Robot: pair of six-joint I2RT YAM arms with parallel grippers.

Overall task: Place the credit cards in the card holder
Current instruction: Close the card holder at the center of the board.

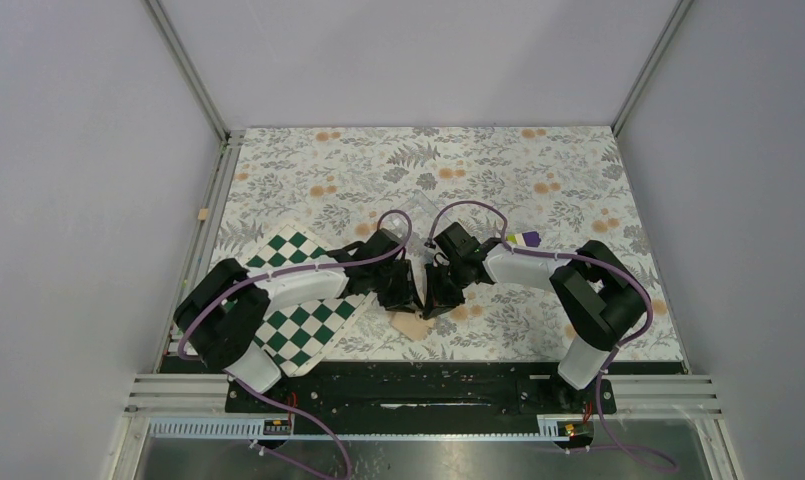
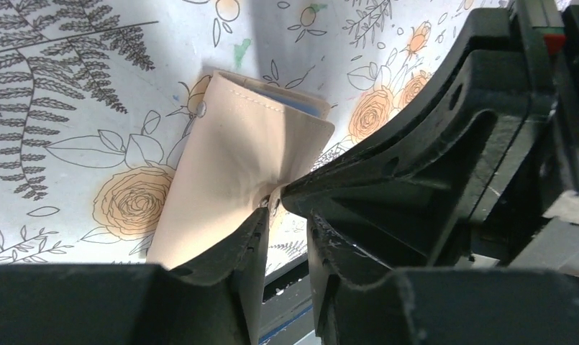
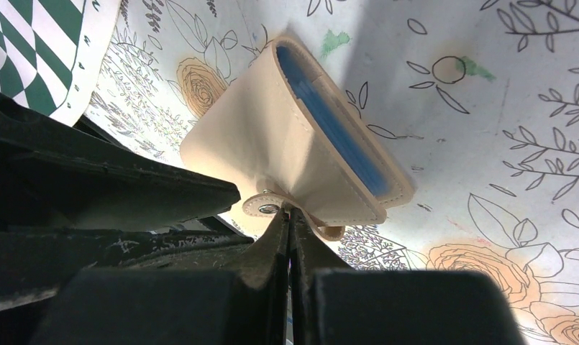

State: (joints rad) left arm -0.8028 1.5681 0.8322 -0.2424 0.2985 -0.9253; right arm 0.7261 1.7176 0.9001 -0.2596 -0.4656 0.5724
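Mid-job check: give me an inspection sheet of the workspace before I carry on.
Surface: floral tablecloth, lying flat.
Job's things: card holder, tan, partly open, blue lining showing; credit cards, nothing seen.
Clutter: chequered board under the left arm; purple and yellow-green block just beyond the right arm.
Grippers: right claw shut on the card holder's clasp tab; left claw with fingers apart, at the holder's edge.
Cables: purple cables looped over both arms, clear of the holder.
Surroundings: white walls, metal frame.
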